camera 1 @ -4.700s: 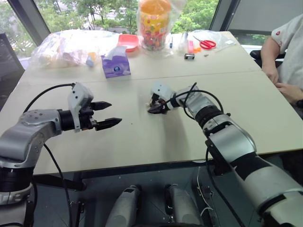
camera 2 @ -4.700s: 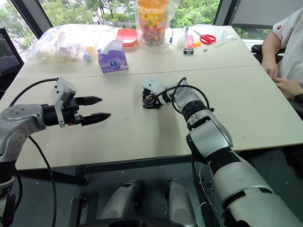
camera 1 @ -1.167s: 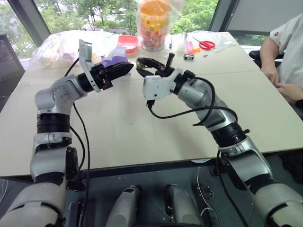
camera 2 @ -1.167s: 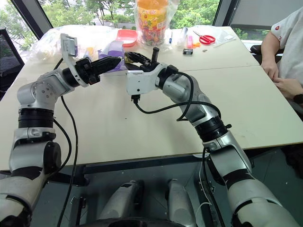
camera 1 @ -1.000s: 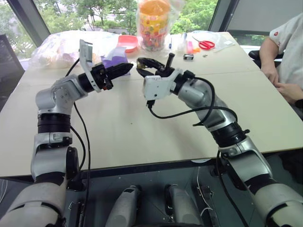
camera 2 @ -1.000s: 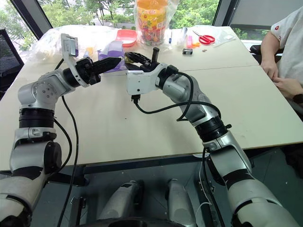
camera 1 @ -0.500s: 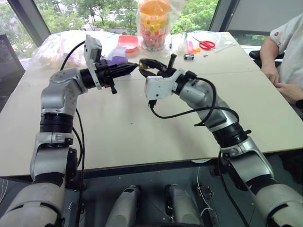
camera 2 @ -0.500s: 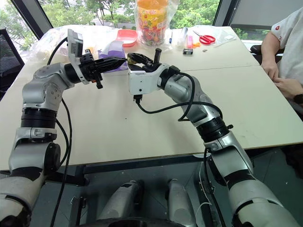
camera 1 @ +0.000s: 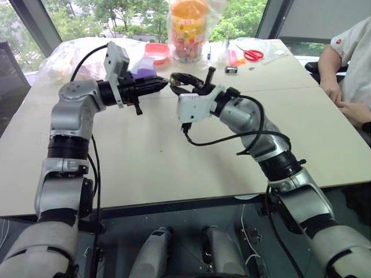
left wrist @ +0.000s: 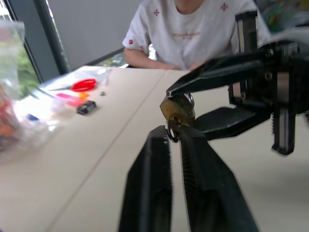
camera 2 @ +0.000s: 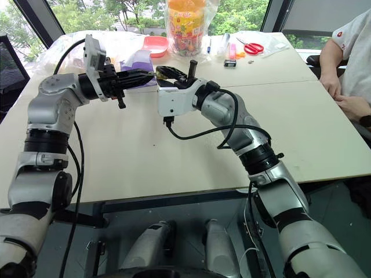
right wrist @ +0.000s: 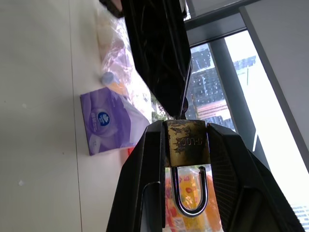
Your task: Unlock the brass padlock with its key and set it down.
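Note:
The brass padlock hangs in the air, shackle toward the wrist, with my right gripper shut on its body from both sides. The key sticks out of the padlock's bottom end. My left gripper comes in level from the left and its tips close on the key's head. The two grippers meet tip to tip well above the table, in front of the purple tissue pack.
At the table's far edge stand a purple tissue pack, a red dish, an orange candy jar, red scissors and clear plastic bags. A person sits at the right side.
Both arms have risen from low over the table and met in the air. In the last second the left wrist has rolled at the key; the right gripper held still.

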Robot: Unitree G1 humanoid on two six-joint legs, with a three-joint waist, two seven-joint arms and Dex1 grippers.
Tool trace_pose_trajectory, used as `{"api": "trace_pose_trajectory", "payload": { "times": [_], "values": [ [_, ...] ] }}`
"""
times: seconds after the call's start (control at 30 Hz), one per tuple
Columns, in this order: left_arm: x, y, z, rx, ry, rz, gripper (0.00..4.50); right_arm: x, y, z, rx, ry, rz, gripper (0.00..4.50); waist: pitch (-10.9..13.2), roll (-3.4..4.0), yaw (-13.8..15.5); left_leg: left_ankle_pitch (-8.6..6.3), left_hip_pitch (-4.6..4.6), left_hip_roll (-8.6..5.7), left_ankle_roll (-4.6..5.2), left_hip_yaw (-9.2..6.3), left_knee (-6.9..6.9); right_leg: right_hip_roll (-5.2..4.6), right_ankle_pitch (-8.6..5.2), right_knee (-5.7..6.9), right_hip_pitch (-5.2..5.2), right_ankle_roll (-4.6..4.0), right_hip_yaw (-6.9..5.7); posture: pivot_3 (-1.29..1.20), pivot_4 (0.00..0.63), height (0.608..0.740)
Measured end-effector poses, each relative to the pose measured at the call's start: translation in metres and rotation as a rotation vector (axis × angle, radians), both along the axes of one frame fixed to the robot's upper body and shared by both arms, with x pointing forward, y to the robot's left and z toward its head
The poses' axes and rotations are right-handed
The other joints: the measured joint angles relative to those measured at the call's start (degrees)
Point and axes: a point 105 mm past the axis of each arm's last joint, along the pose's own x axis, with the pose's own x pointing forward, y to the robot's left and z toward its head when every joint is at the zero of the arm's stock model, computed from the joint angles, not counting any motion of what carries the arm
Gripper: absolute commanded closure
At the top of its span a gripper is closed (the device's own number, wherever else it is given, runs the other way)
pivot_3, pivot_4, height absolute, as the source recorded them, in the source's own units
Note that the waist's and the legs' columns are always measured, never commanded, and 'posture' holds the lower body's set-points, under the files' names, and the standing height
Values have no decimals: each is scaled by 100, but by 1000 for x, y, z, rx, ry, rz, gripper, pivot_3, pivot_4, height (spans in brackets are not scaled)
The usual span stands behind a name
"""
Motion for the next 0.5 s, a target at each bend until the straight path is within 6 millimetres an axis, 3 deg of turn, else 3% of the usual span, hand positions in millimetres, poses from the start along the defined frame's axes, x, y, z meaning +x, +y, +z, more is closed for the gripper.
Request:
{"api": "trace_pose_trajectory", "payload": {
  "times": [0.2,0.5],
  "values": [
    [-5,1,-5,-55,146,-46,2821,-1,0,0,-1,-2,4,3811,0,0,1,0,0,1,0,-1,0,1,0,1,-1,-2,0,0,150,740],
    [-4,-1,7,-123,146,-61,2821,-2,1,2,5,-9,7,3811,0,0,9,0,0,0,-1,-2,0,-1,0,0,-1,-3,1,0,150,740]
  ]
}}
